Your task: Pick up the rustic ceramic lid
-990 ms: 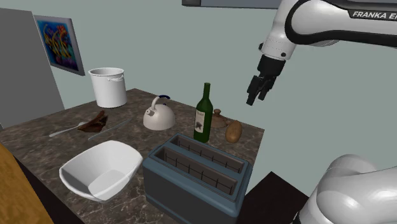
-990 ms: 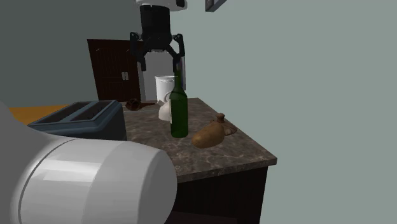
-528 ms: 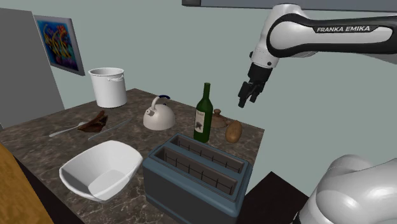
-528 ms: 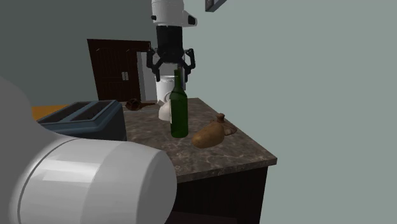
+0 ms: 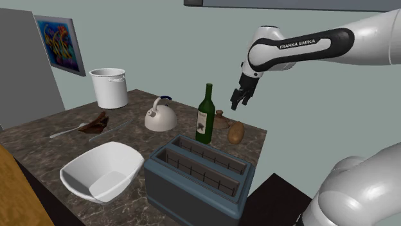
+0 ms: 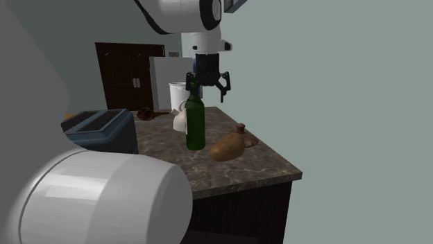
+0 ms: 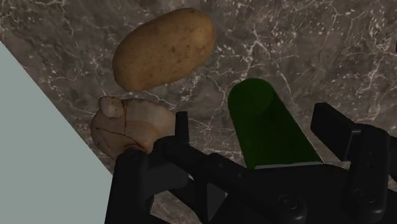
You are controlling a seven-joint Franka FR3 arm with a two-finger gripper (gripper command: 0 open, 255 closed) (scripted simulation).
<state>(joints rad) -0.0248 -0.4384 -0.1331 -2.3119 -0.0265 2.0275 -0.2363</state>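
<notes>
One tan ceramic lid (image 7: 130, 124) with a small knob sits on the dark marbled countertop (image 5: 38, 144), near its corner by the wall. A single potato (image 7: 164, 48) lies just beside it. One green wine bottle (image 5: 205, 115) stands upright near the pair, on the shoulder view's left of them.

The black gripper (image 6: 207, 91) hangs in the air above that corner, its two fingers spread apart and gripping nothing. In the shoulder view it is clear of the bottle's neck.

Further along the counter I count one white kettle (image 5: 160, 115), one white pot (image 5: 110, 88) near the wall, one white bowl (image 5: 101, 170) at the near edge, and one blue-grey two-slot toaster (image 5: 198, 173). A single colourful painting (image 5: 60, 43) hangs on the wall.
</notes>
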